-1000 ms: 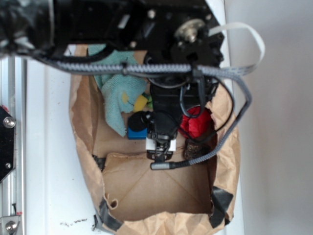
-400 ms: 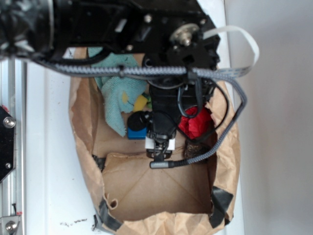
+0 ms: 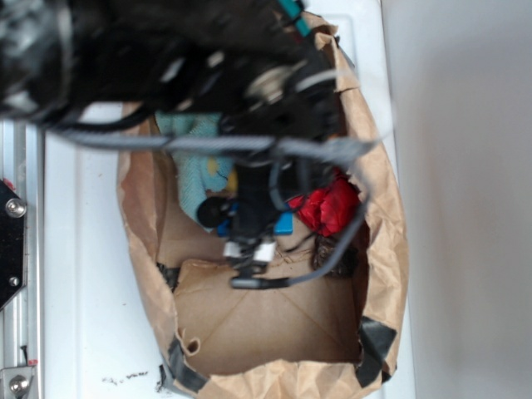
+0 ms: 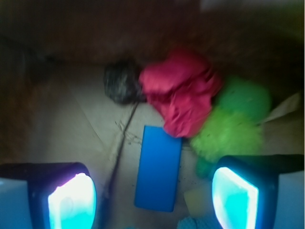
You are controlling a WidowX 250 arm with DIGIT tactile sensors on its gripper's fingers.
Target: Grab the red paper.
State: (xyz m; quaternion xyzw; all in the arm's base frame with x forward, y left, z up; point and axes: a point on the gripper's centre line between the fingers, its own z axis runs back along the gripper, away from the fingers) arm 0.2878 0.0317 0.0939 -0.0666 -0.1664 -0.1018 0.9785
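Observation:
The red paper (image 4: 181, 93) is a crumpled wad on the floor of a brown paper bag, ahead of my gripper (image 4: 152, 198) in the wrist view. In the exterior view the red paper (image 3: 328, 208) lies at the bag's right side, to the right of my gripper (image 3: 248, 253). My fingers (image 4: 71, 200) stand wide apart and open, with nothing held between them. A blue rectangular block (image 4: 158, 167) lies on the floor between the fingers, just short of the red paper.
A green fuzzy ball (image 4: 231, 131) sits right of the red paper, and a dark brown lump (image 4: 121, 83) sits left of it. A teal cloth (image 3: 195, 170) lies at the bag's back. The paper bag walls (image 3: 141, 208) close in on all sides.
The arm has swung to the left and the gripper moved left with it. The red paper and blue block now show more fully beside the arm.

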